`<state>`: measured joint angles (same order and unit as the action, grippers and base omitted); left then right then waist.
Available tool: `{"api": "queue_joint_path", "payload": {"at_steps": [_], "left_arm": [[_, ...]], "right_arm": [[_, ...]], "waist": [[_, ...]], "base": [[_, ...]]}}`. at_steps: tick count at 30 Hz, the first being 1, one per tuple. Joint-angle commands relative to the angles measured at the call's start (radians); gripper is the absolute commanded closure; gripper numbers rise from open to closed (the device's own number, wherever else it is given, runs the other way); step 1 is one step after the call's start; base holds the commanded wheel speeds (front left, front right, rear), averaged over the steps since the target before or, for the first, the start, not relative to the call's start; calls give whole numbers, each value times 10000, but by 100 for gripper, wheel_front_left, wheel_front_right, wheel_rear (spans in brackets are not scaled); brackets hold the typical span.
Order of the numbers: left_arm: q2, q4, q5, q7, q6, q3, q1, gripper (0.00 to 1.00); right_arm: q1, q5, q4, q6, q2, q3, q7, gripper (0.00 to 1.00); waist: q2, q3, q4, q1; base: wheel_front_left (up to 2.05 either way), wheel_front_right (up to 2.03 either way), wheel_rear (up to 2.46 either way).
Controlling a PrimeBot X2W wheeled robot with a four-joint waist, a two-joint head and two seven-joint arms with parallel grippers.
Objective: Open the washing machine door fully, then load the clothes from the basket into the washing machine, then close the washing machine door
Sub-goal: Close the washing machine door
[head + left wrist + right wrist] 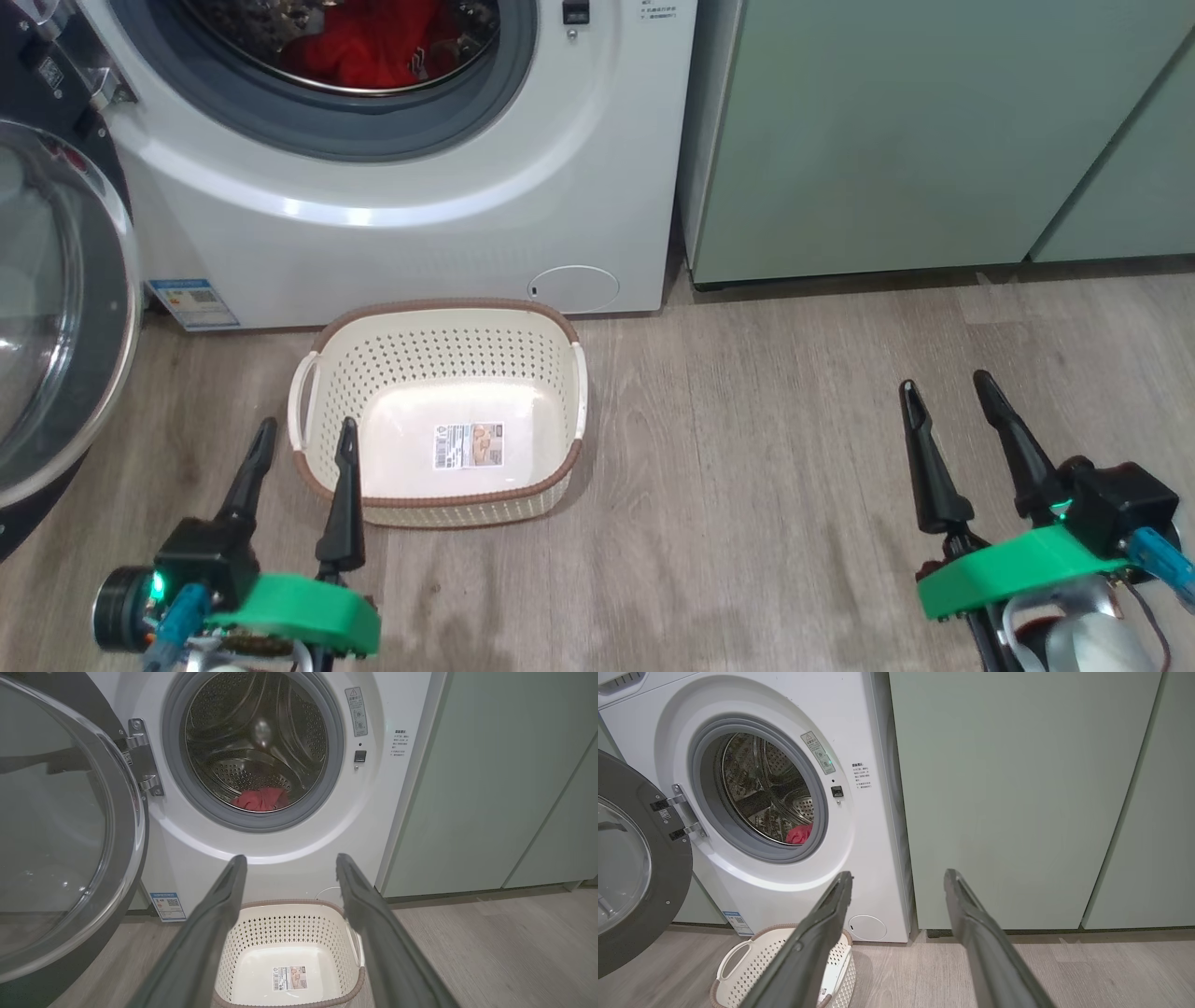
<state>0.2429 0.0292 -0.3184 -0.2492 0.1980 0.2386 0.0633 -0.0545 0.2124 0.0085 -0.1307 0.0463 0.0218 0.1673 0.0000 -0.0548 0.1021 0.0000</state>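
The red jersey [373, 42] lies in the bottom of the steel drum [261, 742] of the washing machine [401, 224]. The cream basket [434, 304] stands on the wooden floor [747, 448] just in front of the machine's foot, with nothing on its bottom but a printed label [468, 445]. The washing machine door [65, 373] hangs wide open at the left on its hinge. The left claw [308, 426] hovers at the basket's near left corner, fingers apart and holding nothing. The right claw [945, 380] is well off to the right over bare floor, also spread and unladen. The left wrist view takes in the whole drum mouth, which the head view cuts off. The right wrist view shows the pale green cabinets [1017, 798] beside the machine at fuller height.
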Motion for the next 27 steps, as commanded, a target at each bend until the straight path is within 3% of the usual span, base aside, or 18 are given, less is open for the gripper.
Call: {"api": "queue_joint_path", "payload": {"at_steps": [1,14,27], "left_arm": [[174,363,-72,-126,70,-340,-340,0],[170,381,-116,-125,88,-272,-491,0],[-11,551,-132,-126,217,-452,-531,0]], "right_arm": [[164,37,-300,0,39,-218,75,0],[134,57,-281,0,39,-88,139,0],[126,-10,-609,0,39,-147,23,0]], "waist": [[0,-4,-7,0],[0,-35,-448,0],[0,-26,-3027,0]], "base": [[0,0,0],[0,0,0],[0,0,0]]}}
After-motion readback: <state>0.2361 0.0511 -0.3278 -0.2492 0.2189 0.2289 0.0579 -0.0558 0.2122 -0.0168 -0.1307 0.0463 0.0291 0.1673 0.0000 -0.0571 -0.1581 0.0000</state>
